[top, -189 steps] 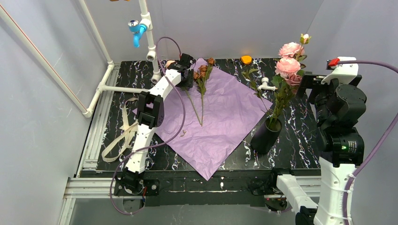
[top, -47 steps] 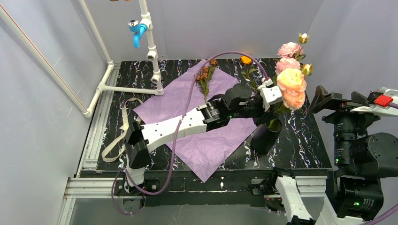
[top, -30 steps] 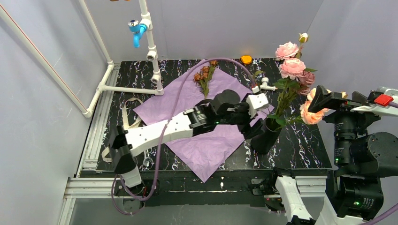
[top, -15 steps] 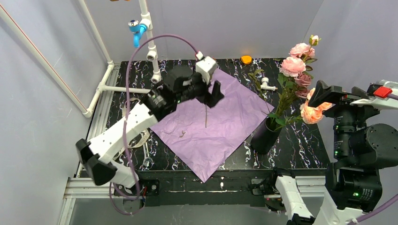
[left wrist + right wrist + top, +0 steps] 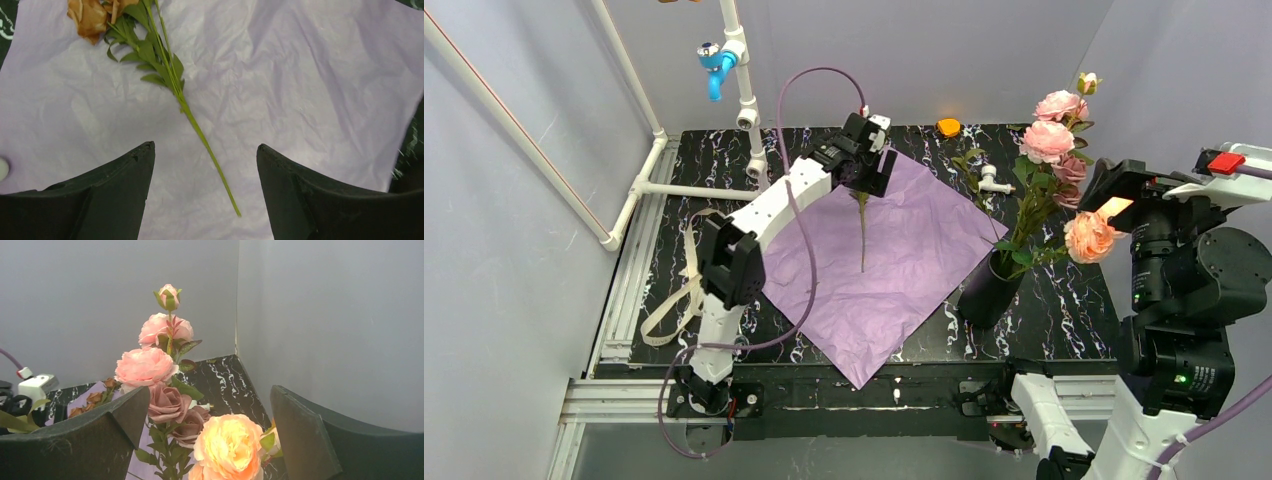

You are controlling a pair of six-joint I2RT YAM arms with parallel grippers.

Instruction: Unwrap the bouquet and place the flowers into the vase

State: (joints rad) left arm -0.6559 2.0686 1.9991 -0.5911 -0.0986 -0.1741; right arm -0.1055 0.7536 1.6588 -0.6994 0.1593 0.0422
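Paper (image 5: 904, 250): one crinkled lilac sheet, spread flat | your left gripper (image 5: 205, 150): fingers spread, empty, above one thin leafy stem (image 5: 200, 132) with rusty blooms lying on it | vase (image 5: 987, 292): one matte black cylinder beside sheet, pink and peach roses (image 5: 1046, 141) inside | your right gripper (image 5: 210, 392): fingers spread, empty

Left wrist view: rusty-brown rose heads (image 5: 92, 15) clipped by top edge — from above my left gripper (image 5: 867, 172) covers them. Right wrist view: round peach rose (image 5: 227, 450) clipped at bottom edge.

Marbled table (image 5: 1079, 300) with lilac paper (image 5: 914, 255), black vase (image 5: 987, 292)
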